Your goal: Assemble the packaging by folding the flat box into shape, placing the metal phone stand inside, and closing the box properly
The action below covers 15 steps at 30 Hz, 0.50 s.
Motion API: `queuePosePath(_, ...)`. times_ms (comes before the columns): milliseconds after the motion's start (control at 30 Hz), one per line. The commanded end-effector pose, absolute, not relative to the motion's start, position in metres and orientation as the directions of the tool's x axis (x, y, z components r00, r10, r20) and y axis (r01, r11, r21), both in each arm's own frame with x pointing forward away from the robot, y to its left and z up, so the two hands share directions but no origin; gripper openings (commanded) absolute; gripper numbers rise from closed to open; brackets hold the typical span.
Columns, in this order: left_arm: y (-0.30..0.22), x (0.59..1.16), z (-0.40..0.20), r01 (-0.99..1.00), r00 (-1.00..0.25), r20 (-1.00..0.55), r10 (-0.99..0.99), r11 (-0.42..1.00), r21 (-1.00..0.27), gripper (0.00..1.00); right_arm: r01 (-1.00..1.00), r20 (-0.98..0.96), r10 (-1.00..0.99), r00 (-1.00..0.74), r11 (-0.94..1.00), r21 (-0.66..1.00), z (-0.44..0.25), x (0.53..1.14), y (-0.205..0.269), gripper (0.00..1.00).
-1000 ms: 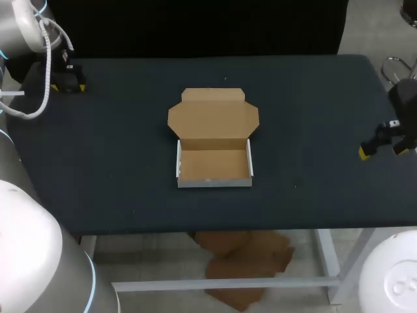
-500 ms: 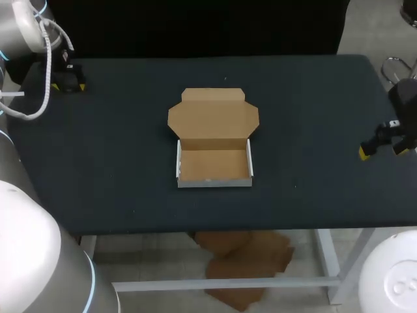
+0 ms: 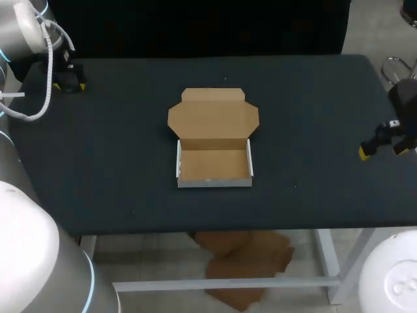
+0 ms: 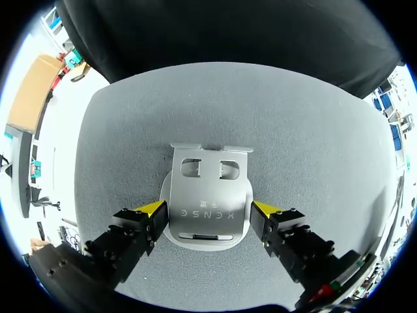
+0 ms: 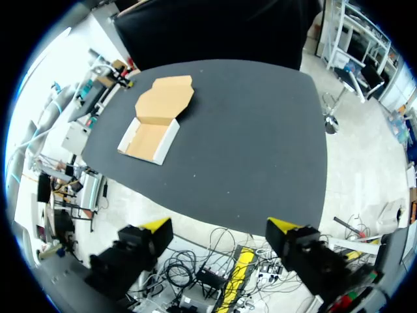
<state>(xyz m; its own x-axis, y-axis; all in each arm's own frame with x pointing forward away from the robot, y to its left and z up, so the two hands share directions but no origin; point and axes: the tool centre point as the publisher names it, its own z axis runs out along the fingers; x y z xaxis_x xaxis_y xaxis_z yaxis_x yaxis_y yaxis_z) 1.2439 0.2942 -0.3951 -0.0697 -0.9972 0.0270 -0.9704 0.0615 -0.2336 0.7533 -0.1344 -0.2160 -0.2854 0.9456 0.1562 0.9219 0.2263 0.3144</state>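
The carton (image 3: 214,164) already stands folded into a tray in the middle of the worktop (image 3: 313,104), with its lid (image 3: 214,117) laid open toward the far edge and nothing inside, so I judge the step in hand to be fetching the metal phone stand (image 4: 207,189). The stand lies flat at the far left corner of the worktop, well apart from the carton. The left hand (image 4: 208,208) is open and straddles it, with a yellow tip just beside each edge of the base; I cannot confirm any contact. The next move seems to call for closing squarely on those two edges, lifting, and carrying the stand across to the tray. The right hand (image 5: 218,236) is open and holds nothing, out at the worktop's right edge. Only the left wrist view shows the stand at all: from the head view that corner shows just the arm and cable. The right wrist view gives the carton from above at a slant.
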Motion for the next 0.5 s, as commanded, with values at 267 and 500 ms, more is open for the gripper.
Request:
queuePosePath(267, 0.2971, 1.2594, -0.4028, -0.998, -0.064, 0.022, -0.998, 0.064, -0.001, 0.64, 0.923, 0.157, 0.945, -0.285, 0.227, 0.310, -0.2139, 0.7527, -0.1348, 1.00)
queuePosePath(500, 0.2978, 1.2610, -0.4023, -0.998, -0.060, 0.019, -0.998, 0.060, -0.004, 0.04, 0.923, 0.157, 0.945, -0.285, 0.227, 0.310, -0.2139, 0.7527, -0.1348, 1.00)
